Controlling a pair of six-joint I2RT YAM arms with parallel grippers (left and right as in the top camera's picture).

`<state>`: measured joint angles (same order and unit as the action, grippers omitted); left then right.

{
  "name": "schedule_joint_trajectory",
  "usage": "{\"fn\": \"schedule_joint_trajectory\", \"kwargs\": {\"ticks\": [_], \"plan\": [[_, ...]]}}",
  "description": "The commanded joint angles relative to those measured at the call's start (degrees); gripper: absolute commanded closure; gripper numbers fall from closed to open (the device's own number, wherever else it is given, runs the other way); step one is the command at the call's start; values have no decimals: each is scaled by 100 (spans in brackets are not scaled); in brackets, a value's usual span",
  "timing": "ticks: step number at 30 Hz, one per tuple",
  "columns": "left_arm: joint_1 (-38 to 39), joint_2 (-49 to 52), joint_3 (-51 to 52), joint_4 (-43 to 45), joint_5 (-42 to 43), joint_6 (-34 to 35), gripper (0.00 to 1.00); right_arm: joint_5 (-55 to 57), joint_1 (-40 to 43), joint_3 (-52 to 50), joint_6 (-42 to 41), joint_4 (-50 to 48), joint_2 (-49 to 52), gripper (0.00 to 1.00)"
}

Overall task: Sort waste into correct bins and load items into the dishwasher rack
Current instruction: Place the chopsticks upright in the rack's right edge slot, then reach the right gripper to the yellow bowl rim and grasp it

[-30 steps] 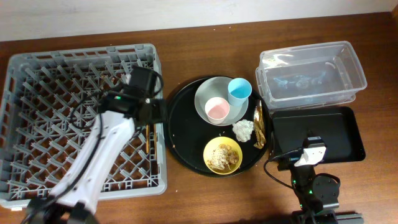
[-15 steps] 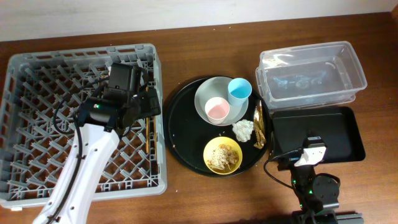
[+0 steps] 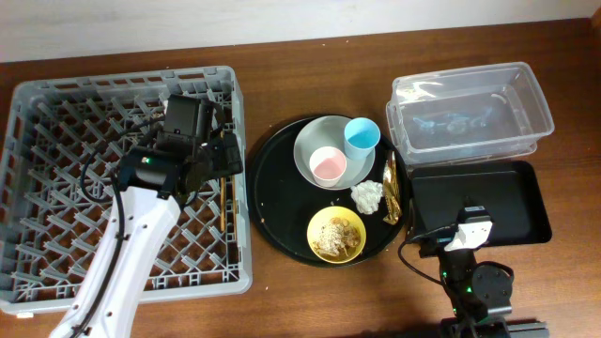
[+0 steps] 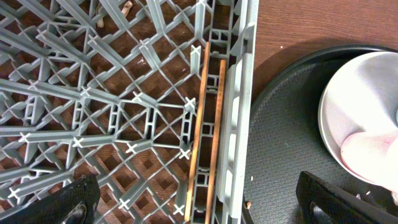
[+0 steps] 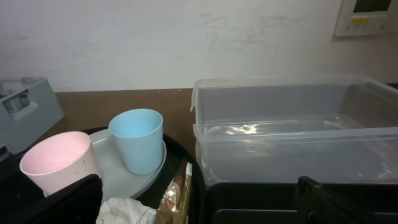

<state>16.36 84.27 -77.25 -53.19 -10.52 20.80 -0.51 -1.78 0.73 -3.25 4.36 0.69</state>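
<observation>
Brown wood-grain worktop [image 3: 310,47], a plain pale wall [image 5: 186,37] behind, a small white wall panel [image 5: 370,15] high on the right of the right wrist view.

On the left, the dishwasher rack [image 3: 122,77]: a large square grey crate, its floor a lattice of upright pegs. Inside it, close along the right wall, the chopsticks [image 4: 196,124]: two thin brown sticks, side by side and nearly parallel, lying flat among the pegs.

In the middle, a round black tray [image 3: 277,188] carrying the white plate [image 3: 315,141], with the pink cup [image 3: 328,165] and the light-blue cup [image 3: 362,136] upright on it, just beside each other. Nearer the front of that tray, the yellow bowl [image 3: 317,223] holding beige food scraps [image 3: 335,239]. Beside the bowl, the crumpled white napkin [image 3: 367,196]. At the tray's right edge, the narrow gold-brown wrapper [image 3: 391,192].

On the right, the clear tub [image 3: 470,70], and right against its near side the shallow black tray [image 3: 479,202].

Over the rack's right wall, above the chopsticks, the left pincer [image 4: 202,202], fingers wide apart, clamped on nothing. Low at the front by the shallow black tray, the right pincer [image 5: 208,202], facing the cups and the tub, fingers likewise wide apart, holding nothing.
</observation>
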Motion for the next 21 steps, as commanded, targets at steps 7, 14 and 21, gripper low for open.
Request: {"fn": "schedule_joint_trajectory", "kwargs": {"ticks": [7,14,21], "plan": [[-2,-2,-70,-7,7,17,0,-103,31,-42,-48,-7,-33,1],[-2,-2,-70,-7,7,17,1,-640,31,632,-529,636,2,1],[-2,-2,-70,-7,7,17,1,-754,31,3751,-507,3058,1893,1]]}}
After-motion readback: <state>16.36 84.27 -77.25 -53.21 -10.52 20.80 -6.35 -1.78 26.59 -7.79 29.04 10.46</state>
